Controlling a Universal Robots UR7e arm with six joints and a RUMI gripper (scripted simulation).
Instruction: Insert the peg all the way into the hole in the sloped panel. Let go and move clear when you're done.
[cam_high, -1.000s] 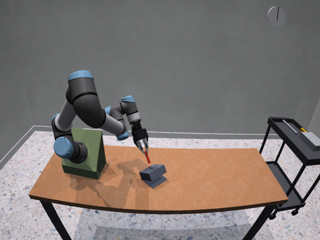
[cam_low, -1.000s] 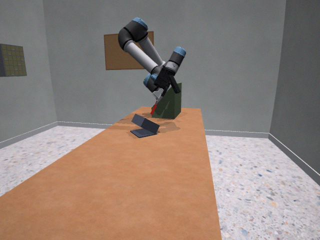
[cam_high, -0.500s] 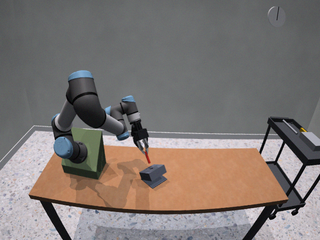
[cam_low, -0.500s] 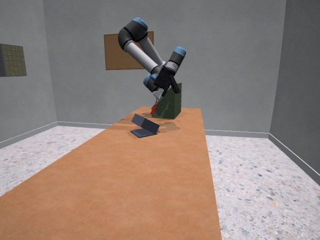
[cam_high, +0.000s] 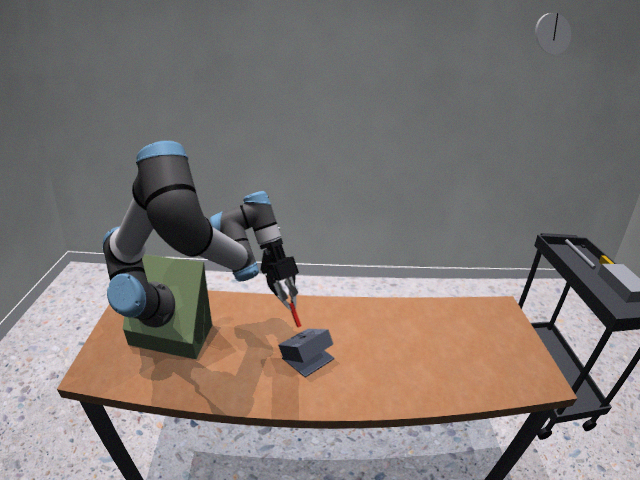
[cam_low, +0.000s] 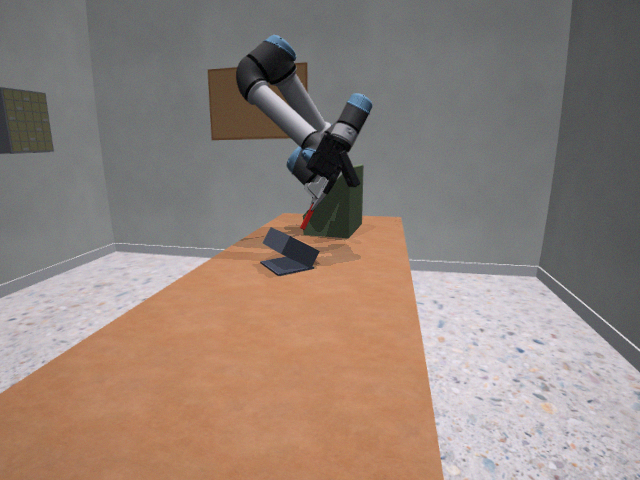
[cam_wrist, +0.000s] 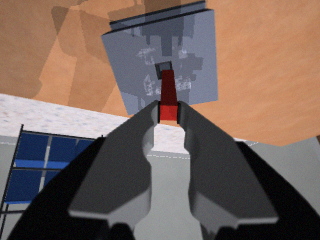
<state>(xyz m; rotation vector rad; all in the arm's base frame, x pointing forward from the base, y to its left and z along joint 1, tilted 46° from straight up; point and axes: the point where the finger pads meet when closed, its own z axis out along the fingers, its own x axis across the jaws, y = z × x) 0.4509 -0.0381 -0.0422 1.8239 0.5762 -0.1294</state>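
My gripper (cam_high: 289, 301) (cam_low: 313, 202) (cam_wrist: 168, 102) is shut on a red peg (cam_high: 295, 314) (cam_low: 306, 219) (cam_wrist: 168, 95). The peg points down at a slant toward the grey sloped panel (cam_high: 309, 343) (cam_low: 289, 246) (cam_wrist: 200, 60) on its flat base on the orange table (cam_high: 413, 351) (cam_low: 258, 361). In the wrist view the peg's far tip lines up with the small dark square hole (cam_wrist: 163, 67) in the panel. In the top and exterior views the peg's tip hangs a little above and behind the panel's upper edge, apart from it.
A green wedge-shaped block (cam_high: 178, 304) (cam_low: 341, 206) bears the arm's base at the table's left end. A black cart (cam_high: 584, 289) with a grey box and a rod stands off the right end.
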